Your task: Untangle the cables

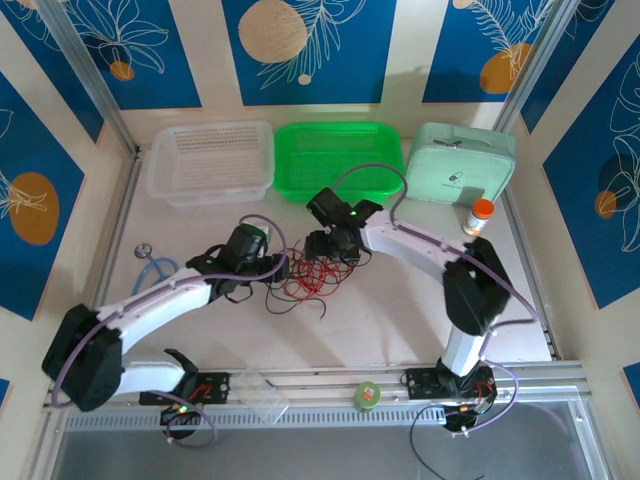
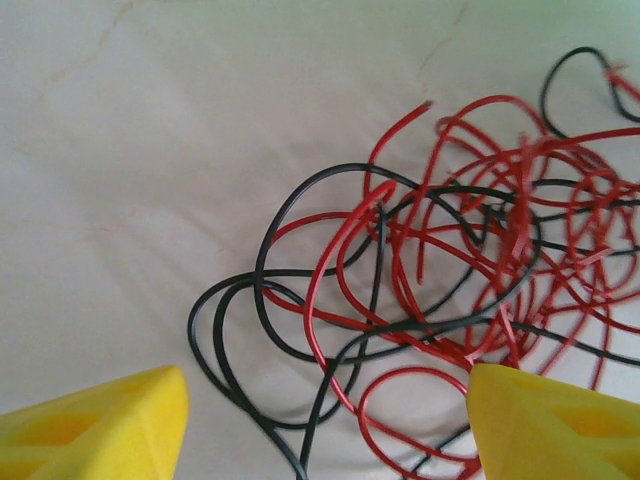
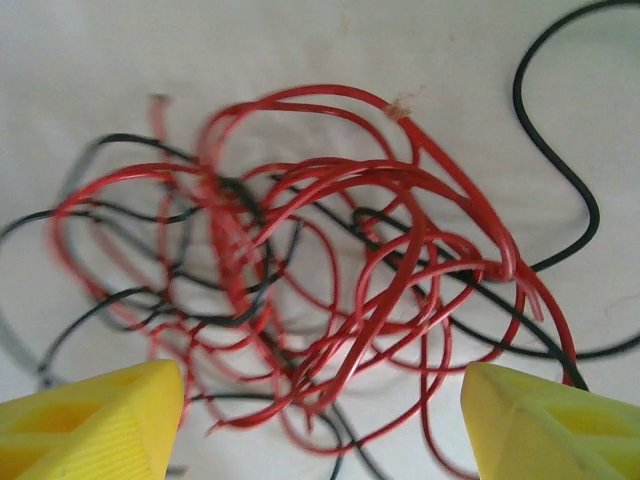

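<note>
Where the white tabletop point(image 1: 420, 310) meets its left wall, a light-blue stethoscope point(image 1: 152, 264) lies with its metal disc toward the back. Behind it and a little to the right stands a clear mesh basket point(image 1: 210, 160).

The left tool point(image 1: 272, 266) reaches in from the left and hangs over the left edge of the cables point(image 1: 305, 280). In the left wrist view its yellow fingers point(image 2: 100, 425) stand wide apart, one at each lower corner. Black loops and a red loop lie on the tabletop below the gap between them.

The cables sit in one loose red-and-black tangle near the middle of the tabletop, between the two tools. A few black strands trail out toward the near edge.

The right tool point(image 1: 322, 248) comes down over the tangle's far right side. In the right wrist view its fingers point(image 3: 95, 425) are likewise spread wide, with a dense knot of red wire and a few black strands lying below them. Whether either tool touches the wires cannot be told.

Behind the tangle is a green basket point(image 1: 338, 158). Right of it lie a mint-green zip case point(image 1: 462, 165) and a small orange-capped bottle point(image 1: 481, 216).
</note>
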Action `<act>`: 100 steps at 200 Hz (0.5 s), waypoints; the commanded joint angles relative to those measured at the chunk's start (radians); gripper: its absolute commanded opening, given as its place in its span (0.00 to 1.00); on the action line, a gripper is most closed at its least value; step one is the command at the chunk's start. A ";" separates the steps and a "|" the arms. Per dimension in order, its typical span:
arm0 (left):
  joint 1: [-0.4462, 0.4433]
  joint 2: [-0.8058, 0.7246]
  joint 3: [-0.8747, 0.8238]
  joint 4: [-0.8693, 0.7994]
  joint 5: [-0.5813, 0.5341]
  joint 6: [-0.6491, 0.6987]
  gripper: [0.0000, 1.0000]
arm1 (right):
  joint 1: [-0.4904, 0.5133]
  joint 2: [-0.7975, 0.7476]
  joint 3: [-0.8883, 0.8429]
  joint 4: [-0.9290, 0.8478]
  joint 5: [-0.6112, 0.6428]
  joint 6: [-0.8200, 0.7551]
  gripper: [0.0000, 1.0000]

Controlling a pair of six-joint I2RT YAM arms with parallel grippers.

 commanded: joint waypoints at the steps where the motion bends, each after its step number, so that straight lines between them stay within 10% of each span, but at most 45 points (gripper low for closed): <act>1: 0.006 0.107 -0.019 0.115 0.005 -0.051 0.72 | -0.028 0.087 0.029 -0.053 0.035 0.019 0.71; 47: 0.010 0.331 0.108 0.145 -0.054 0.004 0.64 | -0.027 0.130 -0.025 -0.046 0.112 0.046 0.58; 100: 0.058 0.411 0.115 0.102 -0.113 0.002 0.17 | -0.061 -0.009 -0.229 -0.009 0.145 0.088 0.03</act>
